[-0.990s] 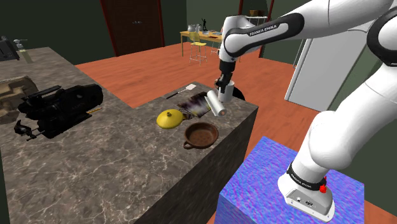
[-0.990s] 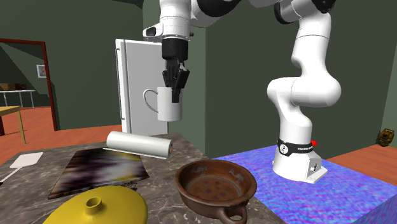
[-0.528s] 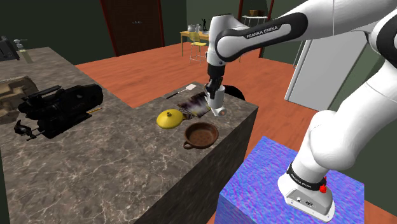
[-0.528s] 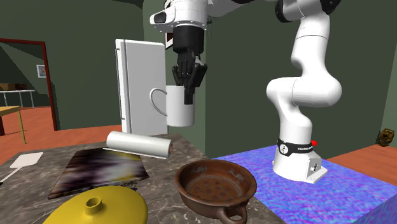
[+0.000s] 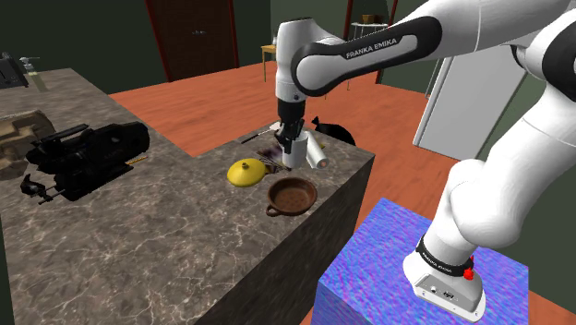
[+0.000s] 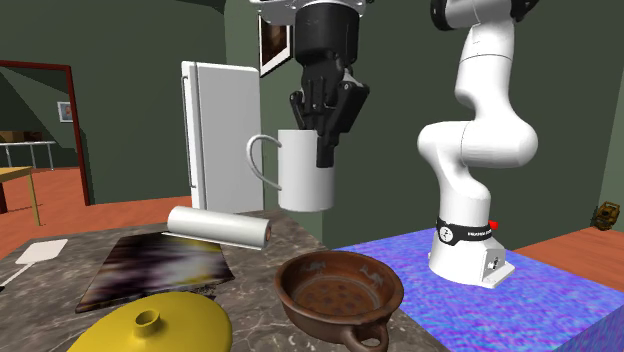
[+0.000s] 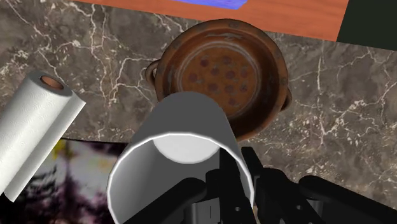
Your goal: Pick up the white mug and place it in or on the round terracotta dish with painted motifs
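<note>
The white mug hangs upright in the air, its handle toward the second exterior view's left, with my gripper shut on its rim wall. In the shoulder view the mug hovers above the counter just behind the brown round dish. Seen from the wrist, the mug overlaps the near rim of the dish, whose floor carries dark painted dots. The dish has small side handles and sits near the counter's corner. One finger runs inside the mug's rim.
A paper towel roll lies beside a dark printed board. A yellow domed lid rests next to the dish. A black camera-like device sits further along the marble counter. The counter's edge drops off beside the dish.
The gripper has carried the mug toward the shoulder view's left, from above the counter's far edge to above the counter behind the dish. Nothing else has moved.
</note>
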Robot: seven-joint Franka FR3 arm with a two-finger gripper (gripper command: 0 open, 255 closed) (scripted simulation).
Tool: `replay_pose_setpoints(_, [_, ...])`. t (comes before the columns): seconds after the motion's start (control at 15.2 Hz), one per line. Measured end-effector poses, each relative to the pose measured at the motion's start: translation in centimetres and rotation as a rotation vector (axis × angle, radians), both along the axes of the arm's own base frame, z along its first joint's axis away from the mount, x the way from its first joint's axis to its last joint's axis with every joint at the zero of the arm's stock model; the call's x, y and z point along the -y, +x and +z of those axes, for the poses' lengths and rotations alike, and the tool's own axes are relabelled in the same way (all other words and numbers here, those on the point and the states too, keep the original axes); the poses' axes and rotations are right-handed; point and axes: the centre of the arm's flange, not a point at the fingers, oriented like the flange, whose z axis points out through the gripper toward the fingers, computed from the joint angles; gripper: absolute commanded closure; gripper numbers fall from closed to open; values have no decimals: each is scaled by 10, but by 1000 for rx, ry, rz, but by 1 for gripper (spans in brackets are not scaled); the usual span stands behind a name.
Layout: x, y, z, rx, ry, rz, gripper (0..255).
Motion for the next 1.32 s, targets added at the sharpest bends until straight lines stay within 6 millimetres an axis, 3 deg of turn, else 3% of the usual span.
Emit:
replay_pose_setpoints(0.2, [-32, -1, 4, 0, 0, 0, 255])
replay_pose_setpoints(0.33, [-38, -4, -4, 0, 0, -1, 255])
replay_pose_setpoints(1.32, [-40, -5, -82, 0, 0, -2, 255])
